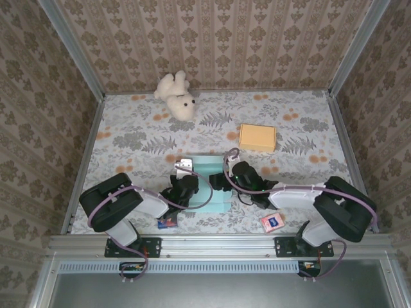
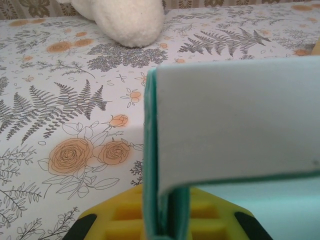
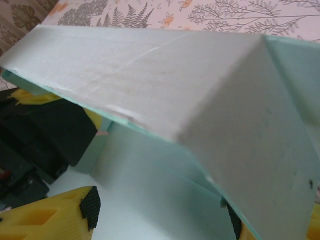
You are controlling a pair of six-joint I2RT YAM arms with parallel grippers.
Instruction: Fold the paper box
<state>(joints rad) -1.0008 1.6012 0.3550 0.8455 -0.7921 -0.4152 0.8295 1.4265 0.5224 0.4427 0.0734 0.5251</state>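
Both arms on the teal paper box [image 1: 207, 164]: left pinching, right spread.

My left gripper [image 2: 161, 222] is clamped tight on a folded-up side wall of the box, the doubled teal card standing upright between its yellow fingers [image 2: 210, 220]. Beyond those jaws, on the flowered table [image 1: 128, 141], I see the white teddy bear [image 2: 125, 20]. The box's floor runs from the left jaws across to my right gripper [image 3: 160, 220]. Its jaws stand wide, one finger at either side of the floor and a raised flap slanting above them; I can't tell whether either pad touches card. An orange box [image 1: 257, 137] sits beyond the right jaws, well apart.
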